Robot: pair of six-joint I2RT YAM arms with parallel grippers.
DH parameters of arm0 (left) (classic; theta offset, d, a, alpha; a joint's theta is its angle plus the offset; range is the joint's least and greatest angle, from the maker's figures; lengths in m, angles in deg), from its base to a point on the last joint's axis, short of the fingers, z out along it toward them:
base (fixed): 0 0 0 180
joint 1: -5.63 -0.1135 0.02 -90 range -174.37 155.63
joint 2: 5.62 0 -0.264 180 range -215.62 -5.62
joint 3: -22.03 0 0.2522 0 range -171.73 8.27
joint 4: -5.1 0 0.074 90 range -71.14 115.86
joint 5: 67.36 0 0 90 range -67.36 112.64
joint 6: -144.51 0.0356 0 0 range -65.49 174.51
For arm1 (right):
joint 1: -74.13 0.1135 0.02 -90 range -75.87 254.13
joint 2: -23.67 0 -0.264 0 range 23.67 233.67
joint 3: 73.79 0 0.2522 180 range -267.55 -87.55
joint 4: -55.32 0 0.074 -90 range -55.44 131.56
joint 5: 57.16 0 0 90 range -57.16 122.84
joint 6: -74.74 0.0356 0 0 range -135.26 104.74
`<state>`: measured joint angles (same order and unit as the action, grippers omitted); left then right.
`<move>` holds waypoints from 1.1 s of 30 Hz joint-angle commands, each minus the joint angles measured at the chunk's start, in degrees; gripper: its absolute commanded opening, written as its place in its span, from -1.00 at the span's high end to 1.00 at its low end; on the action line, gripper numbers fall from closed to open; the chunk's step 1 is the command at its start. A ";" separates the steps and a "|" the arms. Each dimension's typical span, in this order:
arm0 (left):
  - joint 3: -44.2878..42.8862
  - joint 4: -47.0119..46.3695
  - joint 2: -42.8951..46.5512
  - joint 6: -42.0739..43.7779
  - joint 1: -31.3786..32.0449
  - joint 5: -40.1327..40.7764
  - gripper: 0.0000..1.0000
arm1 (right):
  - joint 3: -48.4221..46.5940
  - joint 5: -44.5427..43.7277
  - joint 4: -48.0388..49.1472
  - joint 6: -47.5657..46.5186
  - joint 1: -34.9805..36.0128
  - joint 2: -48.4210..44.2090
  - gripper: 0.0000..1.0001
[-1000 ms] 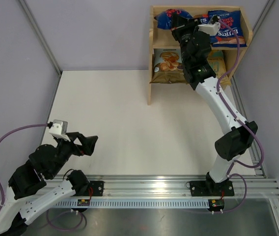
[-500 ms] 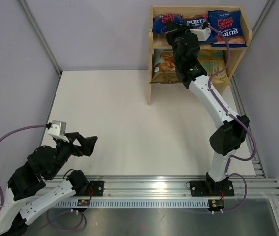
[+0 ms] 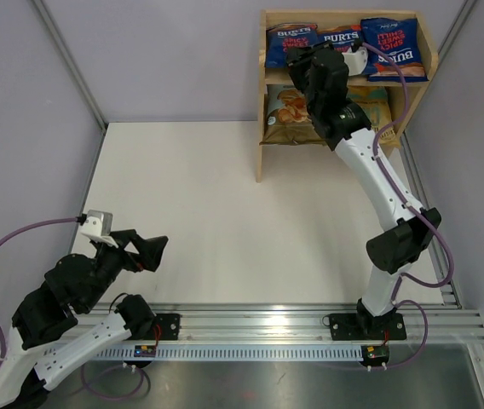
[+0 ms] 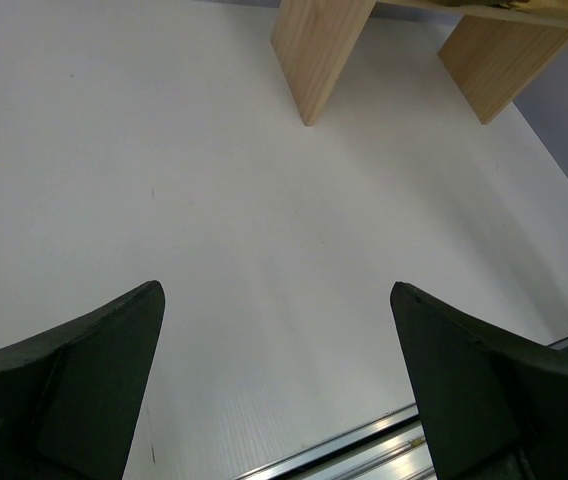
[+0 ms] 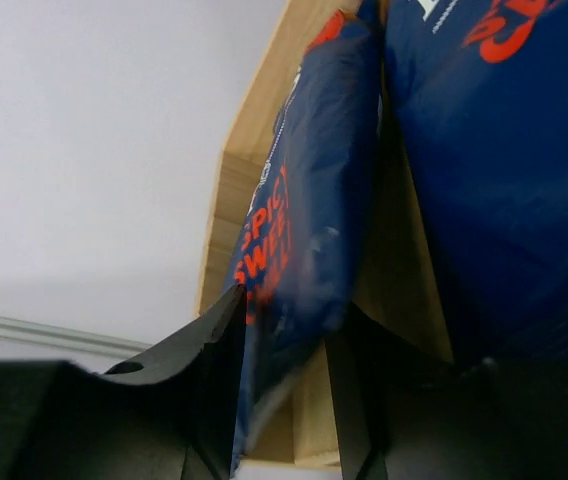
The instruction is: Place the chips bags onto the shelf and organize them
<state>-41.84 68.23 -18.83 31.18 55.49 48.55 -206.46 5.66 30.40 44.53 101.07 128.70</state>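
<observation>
The wooden shelf (image 3: 260,85) stands at the back right. On its top tier are three dark blue BURTS bags: left (image 3: 287,37), middle (image 3: 342,38) and right (image 3: 391,47). The golden-yellow bag (image 3: 286,106) and the pale bag (image 3: 377,106) lie on the lower tier. My right gripper (image 3: 298,61) is at the top tier's front, opening at the left bag's lower edge (image 5: 309,200), with one finger on each side (image 5: 286,310). The middle bag (image 5: 494,150) hangs beside it. My left gripper (image 3: 152,251) is open and empty over the near left of the table (image 4: 276,300).
The shelf's side panels (image 4: 314,50) stand on the white table (image 3: 225,213). Grey walls close in the back and sides. A metal rail (image 3: 310,324) runs along the near edge.
My right gripper has moved down at the top tier with the left blue bag. The bag now stands more upright at the tier's left end. The left arm has barely moved.
</observation>
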 commanded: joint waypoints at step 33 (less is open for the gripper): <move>0.19 -2.34 0.64 -0.22 -0.12 1.07 -0.98 | -4.93 11.97 -11.70 11.58 -4.00 -0.35 0.75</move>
<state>-41.84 68.14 -18.13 30.96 55.49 48.64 -209.26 17.03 19.02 55.46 96.94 127.72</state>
